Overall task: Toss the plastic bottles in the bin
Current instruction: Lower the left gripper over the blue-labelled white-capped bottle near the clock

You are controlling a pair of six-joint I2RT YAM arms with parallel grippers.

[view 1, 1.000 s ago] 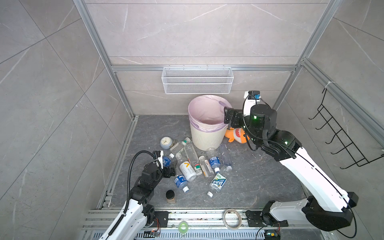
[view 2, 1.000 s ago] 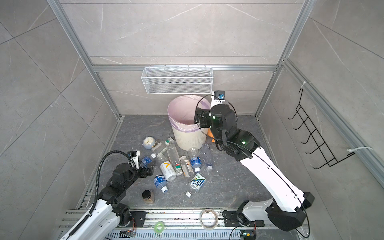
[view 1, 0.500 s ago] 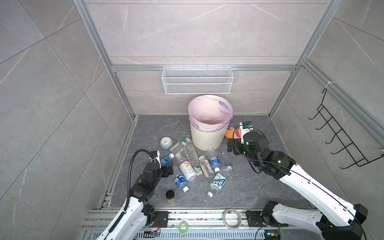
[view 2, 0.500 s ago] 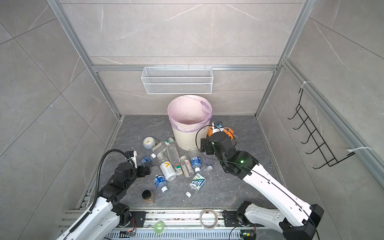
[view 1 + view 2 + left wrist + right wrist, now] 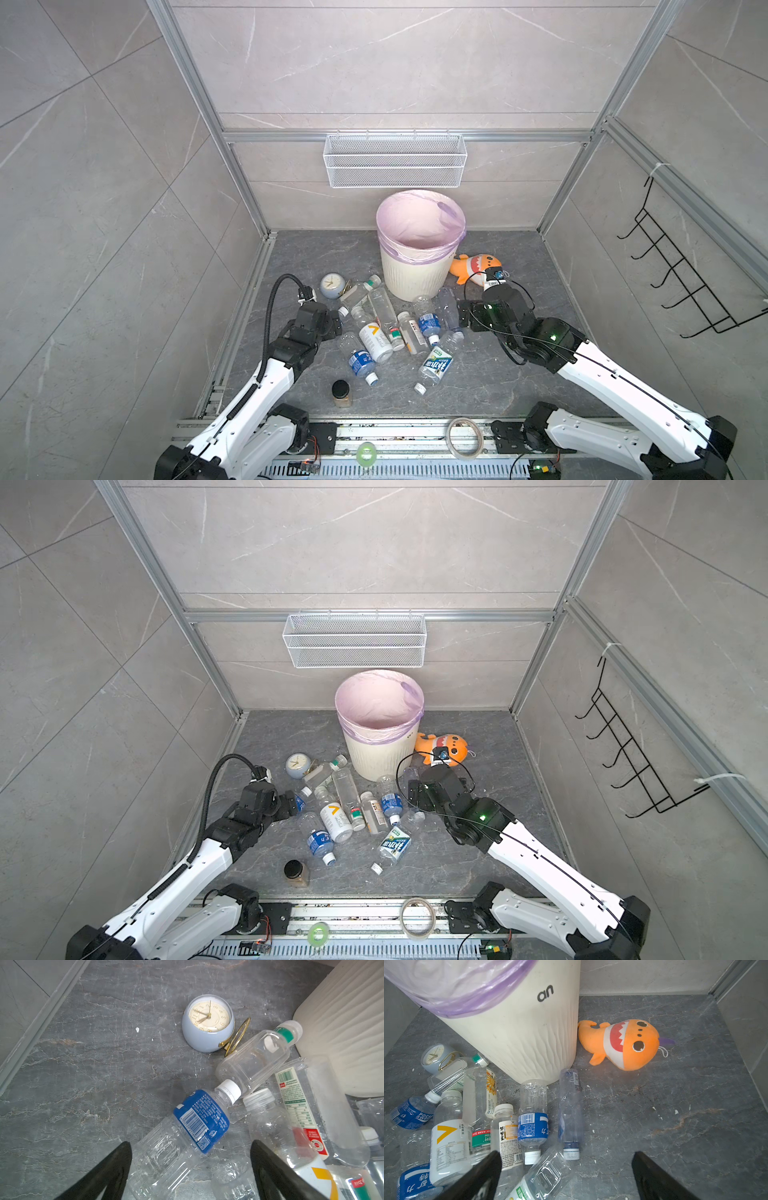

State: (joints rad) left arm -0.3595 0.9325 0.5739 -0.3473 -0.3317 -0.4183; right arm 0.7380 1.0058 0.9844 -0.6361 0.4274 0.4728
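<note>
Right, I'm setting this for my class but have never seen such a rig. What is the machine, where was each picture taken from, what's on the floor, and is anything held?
It is a robot: two white arms, each ending in a two-fingered hand. The two wide pictures come from one twin camera overhead; the two close-ups come from wrist cameras. On the grey floor are a lined bin, a heap of clear plastic bottles, a small clock, an orange plush toy and a black-lidded jar. Nothing is held: the left hand is open either side of a blue-labelled bottle; the right hand is open, empty, by the heap.
</note>
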